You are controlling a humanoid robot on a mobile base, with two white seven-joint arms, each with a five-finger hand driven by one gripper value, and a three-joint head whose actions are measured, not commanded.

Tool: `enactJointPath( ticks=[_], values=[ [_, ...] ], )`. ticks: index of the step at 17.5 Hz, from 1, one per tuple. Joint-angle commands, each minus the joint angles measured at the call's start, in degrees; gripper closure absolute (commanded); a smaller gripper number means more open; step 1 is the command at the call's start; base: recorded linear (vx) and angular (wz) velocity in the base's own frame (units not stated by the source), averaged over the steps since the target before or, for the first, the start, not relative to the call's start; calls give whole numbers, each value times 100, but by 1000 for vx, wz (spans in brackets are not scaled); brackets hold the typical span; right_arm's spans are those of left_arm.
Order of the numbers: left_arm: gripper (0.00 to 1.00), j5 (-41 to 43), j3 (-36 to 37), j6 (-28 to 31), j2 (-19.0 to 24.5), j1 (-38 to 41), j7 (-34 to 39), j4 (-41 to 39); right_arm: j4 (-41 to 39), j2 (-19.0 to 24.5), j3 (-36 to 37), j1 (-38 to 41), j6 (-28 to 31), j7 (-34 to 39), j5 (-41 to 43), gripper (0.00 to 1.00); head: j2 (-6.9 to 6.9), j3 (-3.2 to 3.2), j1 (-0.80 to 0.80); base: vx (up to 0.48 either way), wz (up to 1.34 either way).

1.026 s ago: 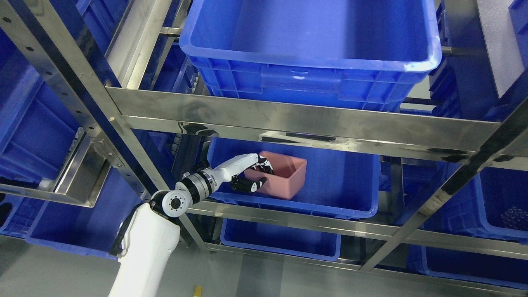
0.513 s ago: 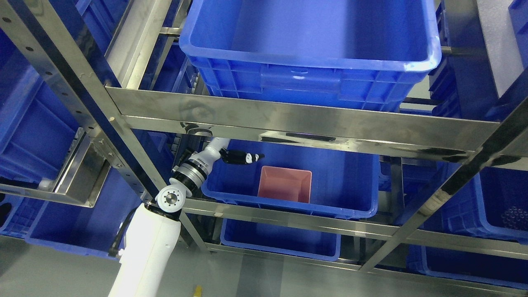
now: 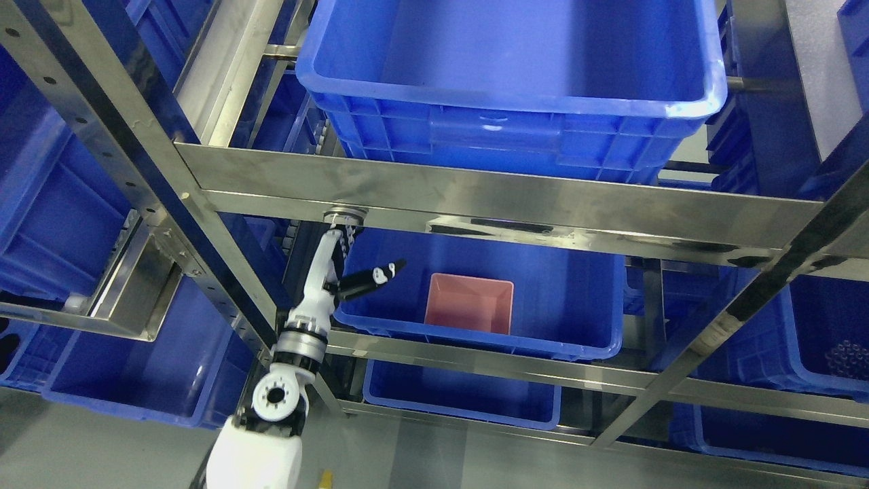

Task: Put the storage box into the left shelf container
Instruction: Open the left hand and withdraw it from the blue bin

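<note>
Pink storage box (image 3: pixel 468 303) sits upright, mouth up, inside the blue shelf container (image 3: pixel 577 312), against its near wall, right of the left hand (image 3: pixel 339 268) and clear of it. Left hand is at the container's left rim, holding nothing: thumb (image 3: pixel 370 278) juts out right over the rim, other fingers point up toward the steel crossbeam (image 3: pixel 475 197), tips partly hidden behind it. Tight headroom above the hand; open room to its right, over the container floor. Left upright post (image 3: pixel 156 197) close on the hand's left. The box's lower part is cut off by the container's near wall. Forearm leaves frame at the bottom edge. Upper blue bin (image 3: pixel 509 75) sits above the beam.
</note>
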State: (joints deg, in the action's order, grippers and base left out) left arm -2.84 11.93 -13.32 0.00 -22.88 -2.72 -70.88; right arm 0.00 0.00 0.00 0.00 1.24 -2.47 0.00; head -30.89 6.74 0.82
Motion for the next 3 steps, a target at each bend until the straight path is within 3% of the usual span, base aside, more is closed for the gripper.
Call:
enactJointPath(
  ticks=[1, 3],
  values=[
    [0, -367, -85, -310, 100, 1163, 26, -2070, -100, -100, 26, 53, -1, 1, -9, 0, 0, 0, 0, 0, 0],
    [0, -367, -94, -373, 100, 1189, 8, -2070, -100, -100, 26, 53, -1, 1, -9, 0, 0, 0, 0, 0, 0]
  ],
)
